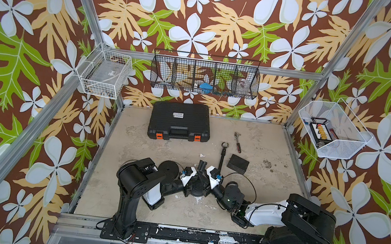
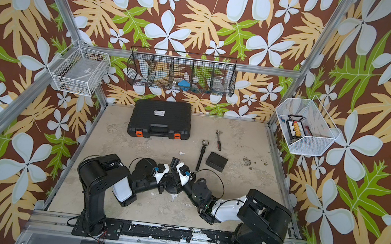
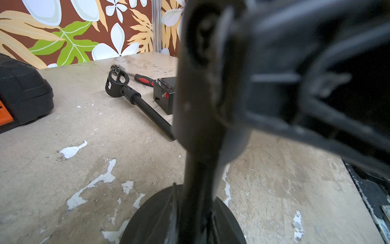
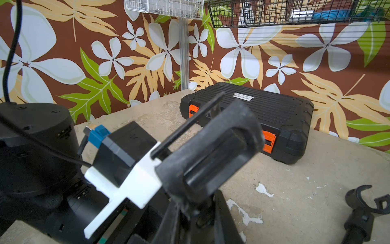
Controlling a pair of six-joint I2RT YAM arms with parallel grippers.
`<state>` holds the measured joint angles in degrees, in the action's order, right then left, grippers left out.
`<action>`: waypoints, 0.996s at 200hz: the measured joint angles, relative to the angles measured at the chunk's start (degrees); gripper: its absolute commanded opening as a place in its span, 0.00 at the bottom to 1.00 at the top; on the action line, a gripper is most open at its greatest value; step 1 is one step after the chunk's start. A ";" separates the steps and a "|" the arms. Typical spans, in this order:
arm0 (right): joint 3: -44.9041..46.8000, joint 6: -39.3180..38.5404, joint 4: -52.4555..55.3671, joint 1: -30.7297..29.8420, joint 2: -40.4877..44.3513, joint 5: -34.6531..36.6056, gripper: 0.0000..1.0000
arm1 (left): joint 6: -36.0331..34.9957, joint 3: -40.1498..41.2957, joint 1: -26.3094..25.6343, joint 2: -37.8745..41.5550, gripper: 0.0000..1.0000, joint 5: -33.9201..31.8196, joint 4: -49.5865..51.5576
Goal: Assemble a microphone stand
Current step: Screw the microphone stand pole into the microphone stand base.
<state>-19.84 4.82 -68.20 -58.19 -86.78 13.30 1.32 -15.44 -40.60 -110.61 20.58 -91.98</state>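
black post [image 3: 197, 190] upright on round base [image 3: 147, 221], centre-front of surface [image 1: 263, 198]. left gripper [image 1: 199, 166], right gripper [image 1: 205, 166]: jaws nearly closed, left pinching post lower down, right pinching post top.

The left gripper [image 4: 213, 154] was seen close up, black on a white mount, with a blue plug [image 4: 98, 133] beside it. Its jaws were pressed close together. A black case [image 4: 263, 109] with orange clasps was laid flat on the table [image 4: 316, 173], near the flowered wall. A black clip [image 4: 358, 220] was laid on the table, apart from the case. A white basket [image 4: 168, 6] and a black basket [image 4: 274, 12] were hung on the wall.
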 measured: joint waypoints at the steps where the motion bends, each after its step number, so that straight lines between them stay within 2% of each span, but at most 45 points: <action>1: -0.02 0.02 0.02 0.00 -0.02 0.00 0.00 | -0.20 0.00 0.00 0.00 0.16 0.02 -0.02; 17: -0.33 0.33 0.17 0.11 -0.20 -0.28 0.02 | -1.09 0.00 0.00 -0.11 0.11 -0.04 -0.33; 33: -0.55 0.31 0.66 0.11 -0.11 -0.63 0.22 | -1.16 0.00 0.00 -0.31 0.09 -0.17 -0.52; 49: -0.39 0.52 1.73 0.70 0.74 -2.01 0.34 | -1.53 0.00 0.00 -0.79 0.08 -0.11 -1.16; 68: 1.18 0.74 8.35 2.86 3.15 -6.78 0.46 | -1.09 -0.26 0.02 -1.40 0.07 -0.59 -1.81; 86: 2.47 0.66 11.63 5.62 6.64 -12.61 0.66 | -0.94 -0.31 0.02 -1.79 0.07 -0.70 -2.43; 113: 3.56 -0.61 12.24 11.45 10.51 -24.98 0.64 | -0.74 -0.33 0.02 -1.90 0.07 -0.81 -2.64; 146: 0.24 -4.50 16.57 17.05 10.84 -38.56 0.63 | -0.50 -0.33 0.02 -1.90 0.07 -0.87 -2.71; 173: -3.65 -8.66 20.61 22.03 8.85 -47.93 0.62 | -0.48 -0.35 0.02 -1.92 0.06 -0.85 -2.73; 199: -7.72 -13.03 24.46 23.80 6.75 -53.59 0.60 | -0.59 -0.68 0.02 -2.56 0.06 -0.81 -2.93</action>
<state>-27.55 -8.21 -43.75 -34.39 -80.03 -40.29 0.73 -16.12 -40.58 -113.16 19.77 -94.91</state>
